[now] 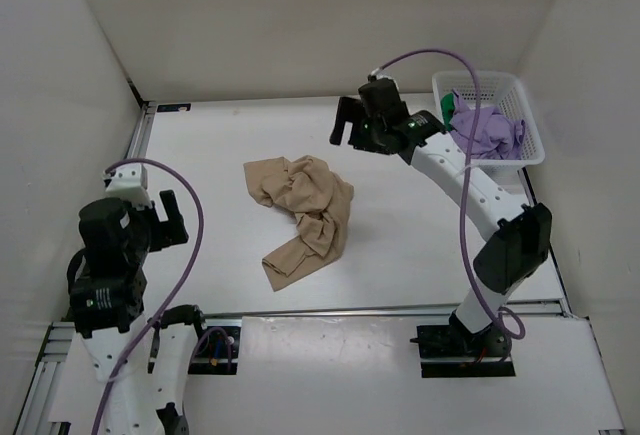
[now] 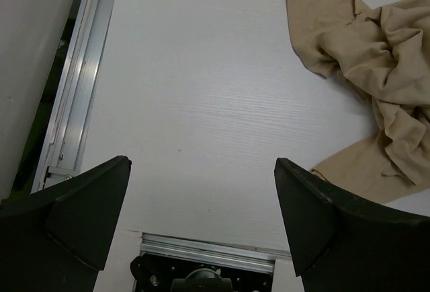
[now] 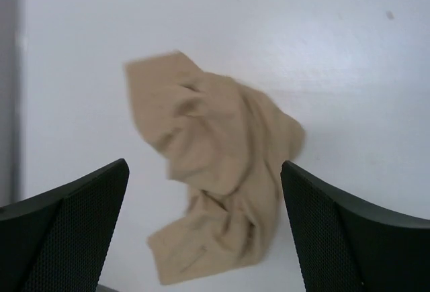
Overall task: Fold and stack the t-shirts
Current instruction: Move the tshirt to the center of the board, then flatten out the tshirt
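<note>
Fingers [image 3: 80, 225] of the right gripper [image 3: 203, 171] stand spread wide with nothing between them, above the crumpled tan t-shirt [image 3: 215, 164] on the white table [image 1: 400, 255]. The left gripper [image 2: 201, 164] is likewise spread and empty, with that shirt off to its right. At the far right corner, the white basket [image 1: 480, 77] holds the purple t-shirt [image 1: 487, 130] and what looks like a bit of the green t-shirt [image 1: 446, 107].

No readable text, label, brand, number or sign appears anywhere.
</note>
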Available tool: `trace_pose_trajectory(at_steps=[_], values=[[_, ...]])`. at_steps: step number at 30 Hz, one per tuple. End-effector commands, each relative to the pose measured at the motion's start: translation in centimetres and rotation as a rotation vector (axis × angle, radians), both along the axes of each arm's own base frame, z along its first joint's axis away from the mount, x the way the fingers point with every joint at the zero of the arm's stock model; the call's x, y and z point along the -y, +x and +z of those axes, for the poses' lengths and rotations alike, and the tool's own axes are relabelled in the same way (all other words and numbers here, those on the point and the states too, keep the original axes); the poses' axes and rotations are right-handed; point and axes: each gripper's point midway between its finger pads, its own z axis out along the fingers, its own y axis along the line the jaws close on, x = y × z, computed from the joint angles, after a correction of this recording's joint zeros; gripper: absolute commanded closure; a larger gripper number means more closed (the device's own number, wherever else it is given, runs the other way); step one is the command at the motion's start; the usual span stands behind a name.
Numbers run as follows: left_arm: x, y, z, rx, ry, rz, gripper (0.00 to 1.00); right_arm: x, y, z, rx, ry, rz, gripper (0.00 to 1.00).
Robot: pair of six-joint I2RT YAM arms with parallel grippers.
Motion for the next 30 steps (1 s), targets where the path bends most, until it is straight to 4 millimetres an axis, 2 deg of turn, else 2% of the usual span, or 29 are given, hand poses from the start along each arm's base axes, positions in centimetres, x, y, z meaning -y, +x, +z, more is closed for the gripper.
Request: trace_pose_trajectory(at_steps=[1, 2, 4, 5, 6, 8, 9, 10, 11, 14, 16, 19, 23, 27, 30], values=[[0.1, 0.9, -0.5, -0.074, -0.018, -0.014, 0.01, 1.7, -3.4, -0.7, -0.025, -0.117, 0.040, 0.03], [0.2, 0.7, -0.7, -0.085, -0.020, -0.013, 0.01, 1.4, -5.2, -2.4, -0.021, -0.162, 0.091, 0.03], [0.1, 0.9, -1.7, -0.118, -0.025, -0.013, 0.01, 1.0, -7.2, -4.8, -0.050, -0.178, 0.136, 0.03], [0.1, 1.1, -2.2, -0.124, -0.026, -0.013, 0.01, 0.3, -8.8, -5.9, -0.074, -0.163, 0.178, 0.03], [0.1, 1.1, -2.6, -0.133, -0.027, -0.013, 0.01, 0.0, -10.5, -9.5, -0.149, -0.168, 0.199, 0.05], [0.3, 1.2, -3.1, -0.137, -0.033, -0.021, 0.01, -1.3, -14.0, -13.2, -0.236, -0.161, 0.269, 0.10], [0.3, 1.2, -3.1, -0.137, -0.033, -0.021, 0.01, -2.0, -14.7, -13.7, -0.251, -0.167, 0.284, 0.11], [0.4, 1.0, -3.5, -0.141, -0.039, -0.029, 0.01, -1.9, -15.7, -15.3, -0.278, -0.200, 0.287, 0.12], [0.4, 1.0, -3.9, -0.151, -0.041, -0.029, 0.01, -2.6, -16.7, -16.5, -0.294, -0.231, 0.306, 0.16], [0.1, 0.5, -4.1, -0.155, -0.028, -0.009, 0.01, -3.2, -17.8, -19.2, -0.345, -0.275, 0.285, 0.25], [0.0, 0.1, -4.2, -0.157, -0.023, 0.000, 0.01, -3.0, -17.2, -20.7, -0.358, -0.302, 0.233, 0.31], [0.1, -0.4, -4.3, -0.165, -0.024, 0.000, 0.01, -2.6, -17.0, -22.3, -0.383, -0.332, 0.186, 0.40], [0.1, -0.6, -4.2, -0.166, -0.024, 0.000, 0.01, -2.2, -16.1, -23.3, -0.385, -0.355, 0.120, 0.52], [0.1, -0.6, -4.2, -0.166, -0.024, 0.000, 0.01, -1.2, -16.2, -24.7, -0.431, -0.362, 0.078, 0.53], [0.1, -0.7, -4.1, -0.157, -0.023, 0.000, 0.01, 0.7, -16.0, -25.8, -0.486, -0.378, 0.005, 0.52]])
